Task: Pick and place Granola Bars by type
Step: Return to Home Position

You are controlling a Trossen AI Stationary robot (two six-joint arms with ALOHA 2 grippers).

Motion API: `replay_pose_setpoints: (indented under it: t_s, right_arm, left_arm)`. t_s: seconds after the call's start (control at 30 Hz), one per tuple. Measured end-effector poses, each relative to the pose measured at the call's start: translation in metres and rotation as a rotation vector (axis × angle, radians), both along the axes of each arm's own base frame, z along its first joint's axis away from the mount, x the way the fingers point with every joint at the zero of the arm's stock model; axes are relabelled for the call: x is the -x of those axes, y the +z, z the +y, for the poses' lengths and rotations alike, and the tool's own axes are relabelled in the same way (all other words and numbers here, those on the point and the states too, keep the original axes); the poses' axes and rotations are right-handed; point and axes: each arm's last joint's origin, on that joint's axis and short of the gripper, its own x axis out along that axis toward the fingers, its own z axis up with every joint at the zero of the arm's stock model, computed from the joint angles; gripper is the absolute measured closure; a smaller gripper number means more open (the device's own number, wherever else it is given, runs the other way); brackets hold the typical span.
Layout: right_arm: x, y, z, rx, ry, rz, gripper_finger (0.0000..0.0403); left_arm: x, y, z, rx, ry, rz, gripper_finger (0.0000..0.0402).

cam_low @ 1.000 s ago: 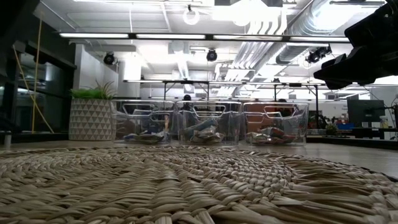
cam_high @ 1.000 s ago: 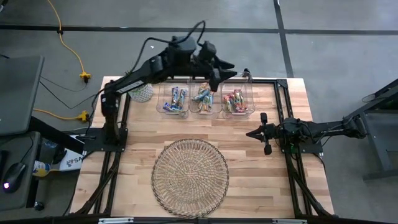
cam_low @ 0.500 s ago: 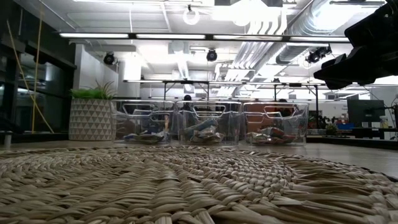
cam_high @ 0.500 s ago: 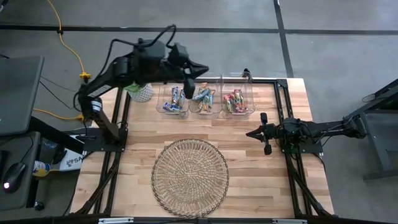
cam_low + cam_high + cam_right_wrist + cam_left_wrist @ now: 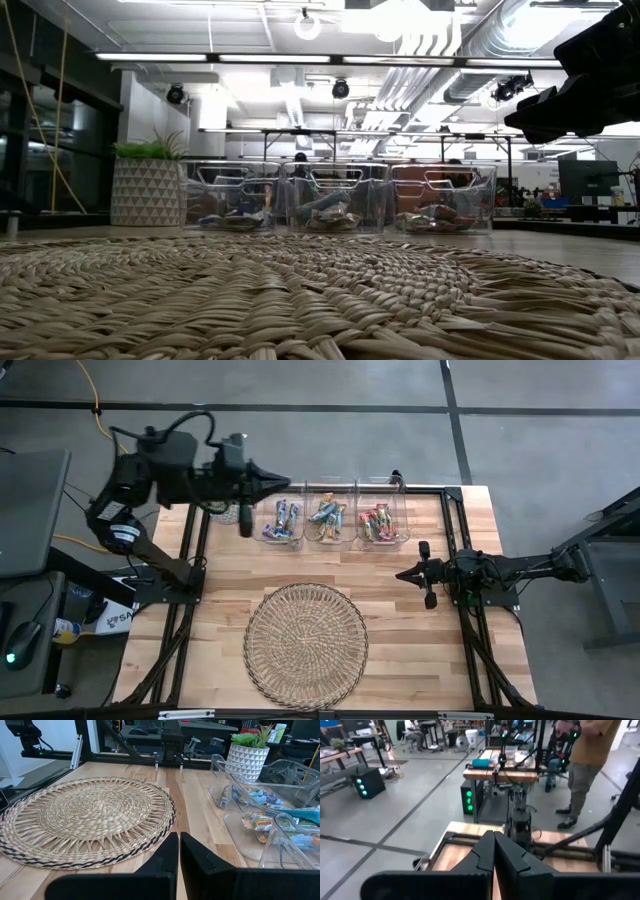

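the biggest thing is the wood table (image 5: pixel 420 650). a big round woven mat (image 5: pixel 306 632) lies flat on the near half of it.

next come my two dark arms. my left arm (image 5: pixel 160 460) is lifted up by the far left corner of the table. my left jaws are shut tight together, with nothing in them. they point across toward the bins, just beside the left one. my right arm (image 5: pixel 500 570) reaches in from the right side of the table. my right jaws are together too, with only a thin line between them, and they hold nothing. they sit low, near the right edge of the mat and apart from it.

three clear bins stand side by side along the far edge. there is the left bin (image 5: pixel 265 505), the middle bin (image 5: pixel 312 502) and the right bin (image 5: pixel 400 520).

a white plant pot (image 5: pixel 147 190) with green leaves stands just left of the bins.

the granola bars are all in the bins. mostly blue ones (image 5: pixel 283 520) lie in the left bin. green and tan ones (image 5: pixel 326 515) lie in the middle bin. red ones (image 5: pixel 375 522) lie in the right bin.

far off in the room, a person (image 5: pixel 587 760) in a tan top stands by a desk.
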Motion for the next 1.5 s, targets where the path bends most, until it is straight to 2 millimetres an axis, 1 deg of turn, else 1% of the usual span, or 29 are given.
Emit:
replay_pose_setpoints:
  t_s: [0.4, 0.57, 0.77, 0.9, 1.03, 1.13, 1.2, 1.33, 1.5]
  right_arm:
    - [0.0, 0.0, 0.0, 0.0, 0.0, 0.0, 0.0402]
    - [0.0, 0.0, 0.0, 0.0, 0.0, 0.0, 0.0402]
    - [0.0, 0.0, 0.0, 0.0, 0.0, 0.0, 0.0402]
    - [0.0, 0.0, 0.0, 0.0, 0.0, 0.0, 0.0402]
    - [0.0, 0.0, 0.0, 0.0, 0.0, 0.0, 0.0402]
    - [0.0, 0.0, 0.0, 0.0, 0.0, 0.0, 0.0402]
    - [0.0, 0.0, 0.0, 0.0, 0.0, 0.0, 0.0402]
    - [0.0, 0.0, 0.0, 0.0, 0.0, 0.0, 0.0402]
    - [0.0, 0.0, 0.0, 0.0, 0.0, 0.0, 0.0402]
  left_arm:
    - [0.082, 0.01, 0.0, -0.031, -0.033, 0.022, 0.0401]
    - [0.116, 0.008, 0.0, -0.03, -0.036, 0.047, 0.0402]
    - [0.164, 0.008, -0.001, -0.022, -0.072, 0.006, 0.0401]
    - [0.194, 0.004, -0.001, -0.022, -0.071, -0.012, 0.0401]
    - [0.223, -0.006, -0.001, -0.015, -0.07, -0.038, 0.0401]
    - [0.242, -0.019, -0.001, 0.009, -0.067, -0.05, 0.0401]
    - [0.251, -0.03, -0.001, 0.031, -0.065, -0.055, 0.0401]
    - [0.263, -0.052, -0.002, 0.059, -0.078, -0.1, 0.0401]
    - [0.265, -0.081, -0.002, 0.053, -0.099, -0.162, 0.0401]
